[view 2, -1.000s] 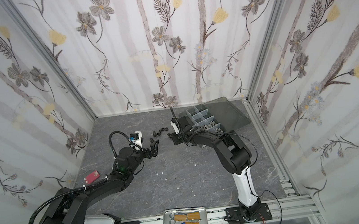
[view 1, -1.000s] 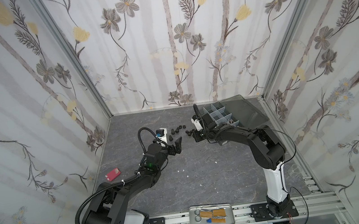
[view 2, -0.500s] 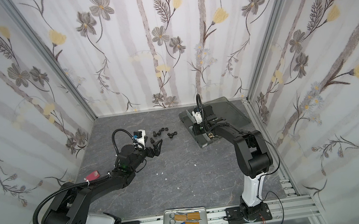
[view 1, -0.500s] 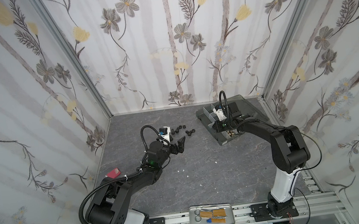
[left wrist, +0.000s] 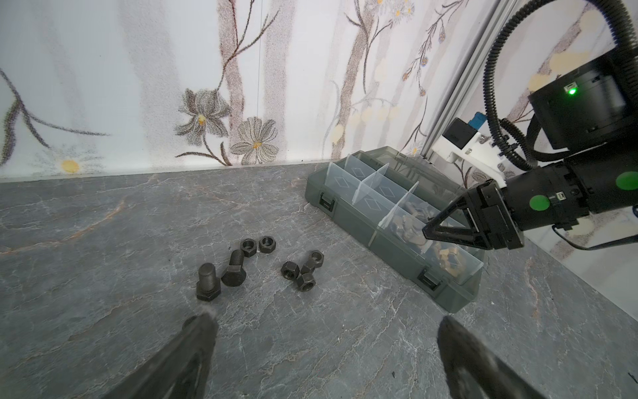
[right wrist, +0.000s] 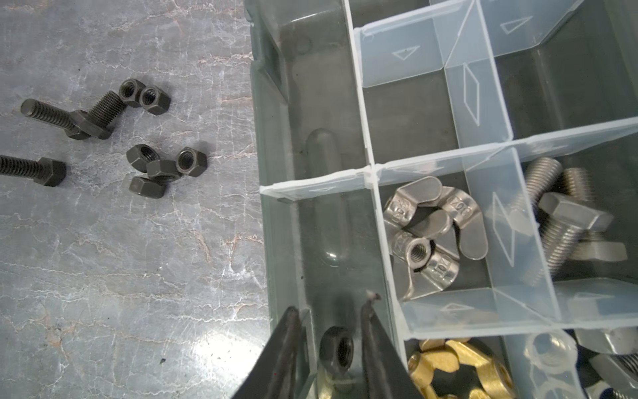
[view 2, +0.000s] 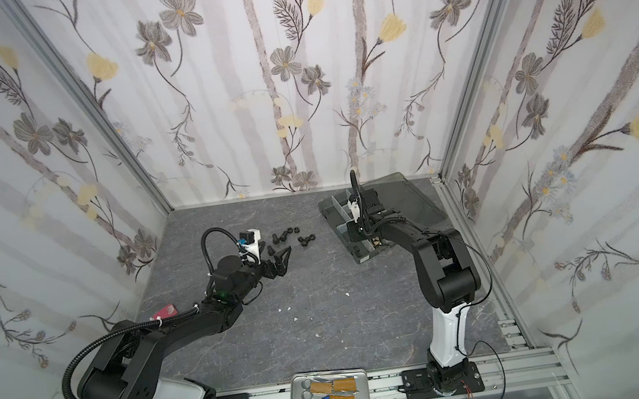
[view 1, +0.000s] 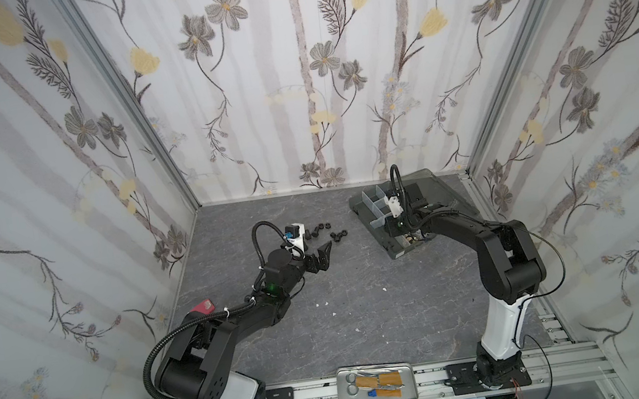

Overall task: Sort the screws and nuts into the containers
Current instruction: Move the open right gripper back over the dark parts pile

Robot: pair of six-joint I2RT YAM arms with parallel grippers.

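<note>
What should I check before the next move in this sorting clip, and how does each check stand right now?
1. Black nut free of right gripper: ok, gaps show on both sides.
2. Nut settled in its cell: cannot tell, it may be mid-drop.
3. Left gripper open and empty: ok.
4. Loose bolts and nuts unobstructed on the table: ok.
5. Organizer box lid open: ok.
</note>
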